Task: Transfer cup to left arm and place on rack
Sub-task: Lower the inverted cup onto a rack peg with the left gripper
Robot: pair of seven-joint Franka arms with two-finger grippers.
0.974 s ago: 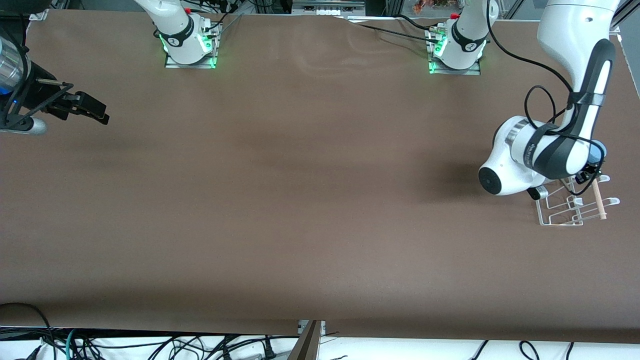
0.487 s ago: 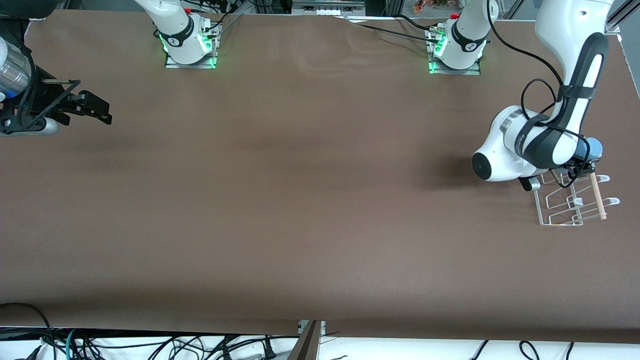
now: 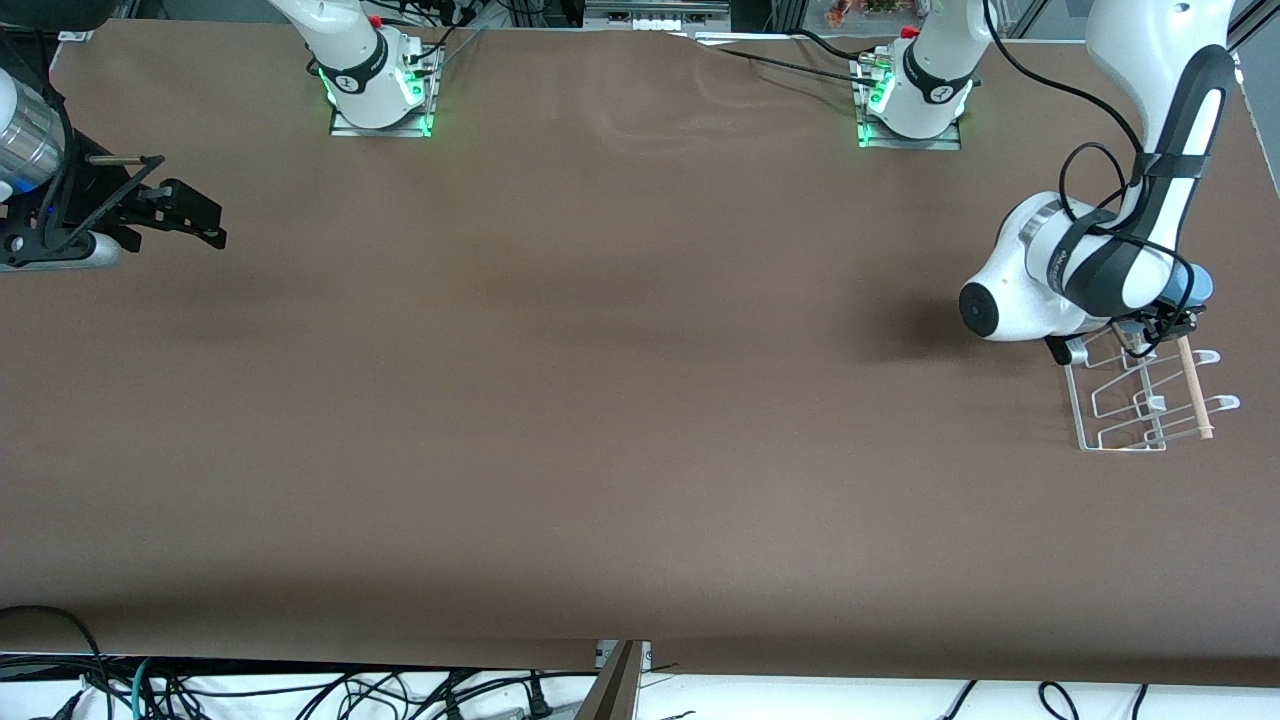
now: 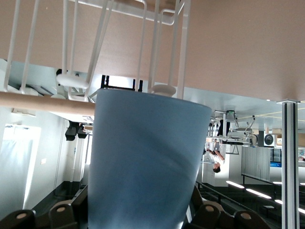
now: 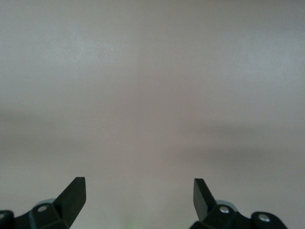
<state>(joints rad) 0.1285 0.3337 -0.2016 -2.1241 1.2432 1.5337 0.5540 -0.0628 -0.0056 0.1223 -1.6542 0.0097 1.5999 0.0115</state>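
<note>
The light-blue cup (image 4: 145,162) sits clamped in the left arm (image 3: 1090,280), above the white wire rack (image 3: 1140,405) with its wooden rod.

**Materials and surface finishes**

Worktop (image 3: 600,400): matt brown covering, faintly rippled. Cup (image 4: 145,162): smooth light-blue plastic, satin sheen. Rack (image 3: 1125,410): thin white-coated wire carrying a pale bare wooden rod (image 3: 1193,390). Left arm (image 3: 1040,290): glossy white shell, black trim.

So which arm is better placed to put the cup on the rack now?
The left. Its gripper already holds the cup at the rack; the right gripper waits open and empty at the table's right-arm end.
</note>
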